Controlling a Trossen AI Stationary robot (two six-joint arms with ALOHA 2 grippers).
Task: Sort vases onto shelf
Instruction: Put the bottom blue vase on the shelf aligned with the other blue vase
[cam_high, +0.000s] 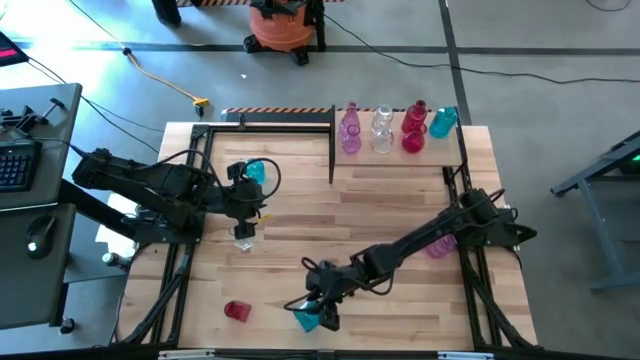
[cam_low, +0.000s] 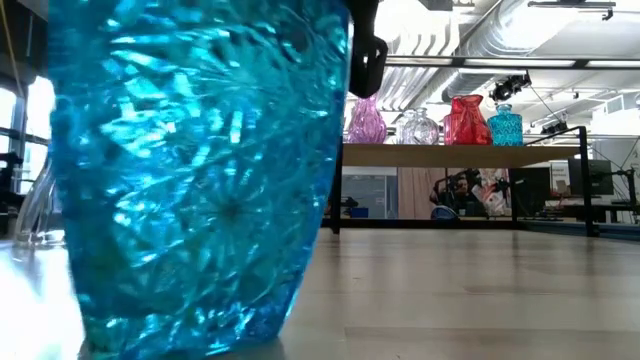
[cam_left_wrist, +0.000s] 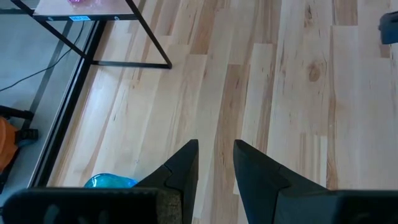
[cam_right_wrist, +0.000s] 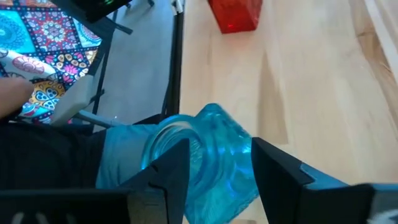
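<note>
Desk: light wood planks, carrying the shelf, loose vases and both arms.
Shelf: raised platform at the far right corner of the desk. Seven vases stand in two rows on it: two pink, two clear, two red, one teal.
Left arm: reaches in from the left side, mid-desk. Left tool shows a narrow gap between its fingers with only bare planks in it; it holds nothing. A teal vase stands close beside it and a clear vase just below it in the high view.
Right arm: stretched from the right side to the near edge of the desk.
Right tool: fingers part-open, one on each side of a cut-glass teal vase, against or very near the glass. The high view puts this vase at the near edge; it fills the low view and appears to rest on the desk.
Other loose vases: a red one near the front left; a pink one partly hidden under the right arm.
Step in hand: judged to be the grasp of the near-edge teal vase by the right tool.
Next move: a firm close on the glass, a straight lift clear of the desk, then a carry across to the shelf, set down in free space away from the seven already standing.
Risk: smooth glass may slip or tip if the pinch sits off centre.
</note>
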